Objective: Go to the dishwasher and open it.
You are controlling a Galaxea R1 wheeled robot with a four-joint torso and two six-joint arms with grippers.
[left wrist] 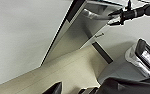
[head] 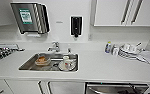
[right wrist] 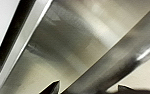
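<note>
- Head view: dishwasher (head: 117,88) under counter (head: 103,70), right of sink (head: 49,62); door tipped ajar, not fully down.
- Left wrist view: right gripper (left wrist: 114,17) at bar handle (left wrist: 93,15); finger spacing unclear.
- Right wrist view: steel door panel (right wrist: 66,50) close up, handle between the two fingertips (right wrist: 52,87).

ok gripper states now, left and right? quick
Left gripper: open, holding nothing; it is off to the side of the dishwasher.
Right gripper: open, its fingertips either side of the dishwasher's bar handle, not closed on it.

right gripper (left wrist: 116,17) | arm outstretched | fingers apart
</note>
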